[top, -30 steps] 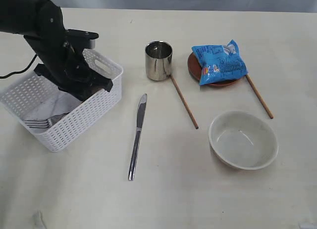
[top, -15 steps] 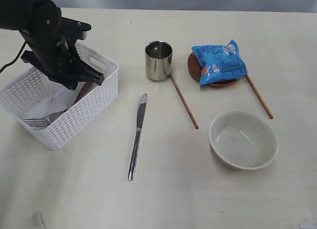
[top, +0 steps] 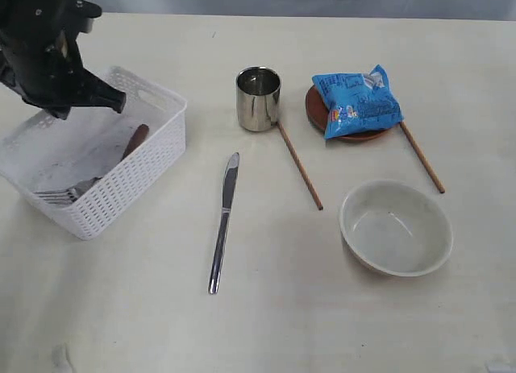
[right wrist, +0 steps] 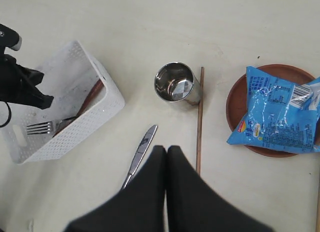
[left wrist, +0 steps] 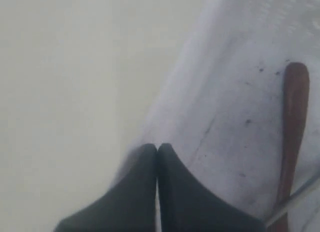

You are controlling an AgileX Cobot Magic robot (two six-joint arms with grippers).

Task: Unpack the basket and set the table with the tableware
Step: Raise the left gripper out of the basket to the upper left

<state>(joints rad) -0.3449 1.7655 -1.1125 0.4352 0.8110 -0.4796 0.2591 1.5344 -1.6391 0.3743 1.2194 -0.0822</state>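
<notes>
My left pincer [top: 119,104] hangs above the far side of the basket [top: 153,162] with its jaws pressed together and nothing between them; in its own wrist view the tips meet over the blurred white floor, with the wooden spoon [left wrist: 293,117] lying off to one side and untouched. I judge it is here because the basket is the only place left to unpack; it would have to open before it could take anything.

My right pincer [right wrist: 166,148] is closed too, and empty; it is held high over the table [top: 266,325], above the knife [right wrist: 142,148] and the nearer chopstick [right wrist: 199,122], I suppose to keep out of the left arm's way.

The basket sits at the left of the table and holds two pieces: the spoon, slanted with its handle up against the side wall, and the fork [top: 63,199], flat in the near corner with its tines toward the wall.

Outside, the setting is partly laid: the steel cup [top: 258,99] is upright and looks empty; the bowl [top: 395,228] is empty; the brown plate [top: 357,135] carries only the blue snack bag [top: 355,101]; the second chopstick [top: 421,155] lies well apart from the first, on the plate's other side.
</notes>
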